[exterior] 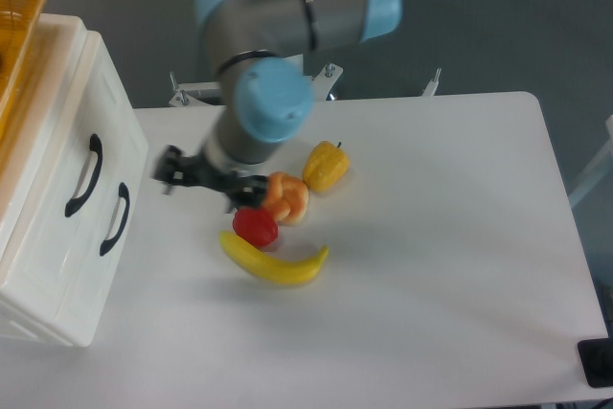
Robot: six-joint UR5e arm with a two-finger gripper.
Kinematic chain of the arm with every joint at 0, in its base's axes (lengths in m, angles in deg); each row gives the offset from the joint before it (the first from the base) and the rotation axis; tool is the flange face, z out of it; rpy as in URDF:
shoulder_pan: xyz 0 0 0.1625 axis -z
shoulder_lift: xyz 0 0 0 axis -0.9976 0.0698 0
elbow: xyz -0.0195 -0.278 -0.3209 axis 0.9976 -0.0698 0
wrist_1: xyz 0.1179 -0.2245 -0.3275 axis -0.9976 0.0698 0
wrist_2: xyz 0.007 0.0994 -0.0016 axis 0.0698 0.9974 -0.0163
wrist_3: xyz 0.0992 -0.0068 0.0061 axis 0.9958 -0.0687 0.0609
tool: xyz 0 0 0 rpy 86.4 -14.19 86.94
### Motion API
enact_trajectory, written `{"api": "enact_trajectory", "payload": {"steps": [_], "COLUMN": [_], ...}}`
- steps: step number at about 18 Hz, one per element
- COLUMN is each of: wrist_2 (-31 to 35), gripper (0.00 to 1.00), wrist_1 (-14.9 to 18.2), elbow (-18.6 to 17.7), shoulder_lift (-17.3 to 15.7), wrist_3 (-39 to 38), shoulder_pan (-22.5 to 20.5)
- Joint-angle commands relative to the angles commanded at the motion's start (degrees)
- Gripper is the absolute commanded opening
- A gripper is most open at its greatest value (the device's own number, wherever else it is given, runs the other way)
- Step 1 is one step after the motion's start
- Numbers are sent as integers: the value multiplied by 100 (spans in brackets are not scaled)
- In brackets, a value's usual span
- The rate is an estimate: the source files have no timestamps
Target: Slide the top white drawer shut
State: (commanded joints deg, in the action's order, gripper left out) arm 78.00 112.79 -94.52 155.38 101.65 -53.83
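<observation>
Top white drawer (72, 155): upper of 2 in a white plastic cabinet (48, 275) at the left edge of the worktop (431, 237), carrying 1 black curved handle (84, 174); its front looks about level with the cabinet face, though the viewing angle makes the seam hard to read. Lower drawer (101, 237): 1, with 1 matching black handle (116, 218). Yellow-orange basket (17, 16): 1, on top of the cabinet, cut off by the left frame edge. Gripper (172, 171): 1, black, just right of the drawer fronts and apart from them, motion-blurred; its jaws are apart. Arm (263, 35): 1, grey with light-blue joint caps, upper part cropped by the frame top. Toy food, near the worktop's middle, 4 pieces: 1 yellow pepper (326, 168), 1 orange piece (285, 196) partly behind the wrist, 1 red round piece (255, 227), 1 banana (275, 263). Dark object (598, 363): 1, cut off at the lower right corner, unidentifiable.
</observation>
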Motion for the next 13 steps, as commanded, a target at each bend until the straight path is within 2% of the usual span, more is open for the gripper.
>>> {"api": "enact_trajectory", "payload": {"steps": [4, 6, 7, 10, 13], "wrist_2": [651, 766, 775, 1143, 1197], "gripper": [100, 100, 100, 100, 100], "wrist_1": [-677, -1019, -1160, -1188, -1249], "elbow": [0, 18, 61, 228, 325], "shoulder_lift": [140, 281, 368, 623, 861], "wrist_3": [35, 358, 656, 2148, 3442], "shoulder_pan": [-448, -755, -896, -1283, -1670]}}
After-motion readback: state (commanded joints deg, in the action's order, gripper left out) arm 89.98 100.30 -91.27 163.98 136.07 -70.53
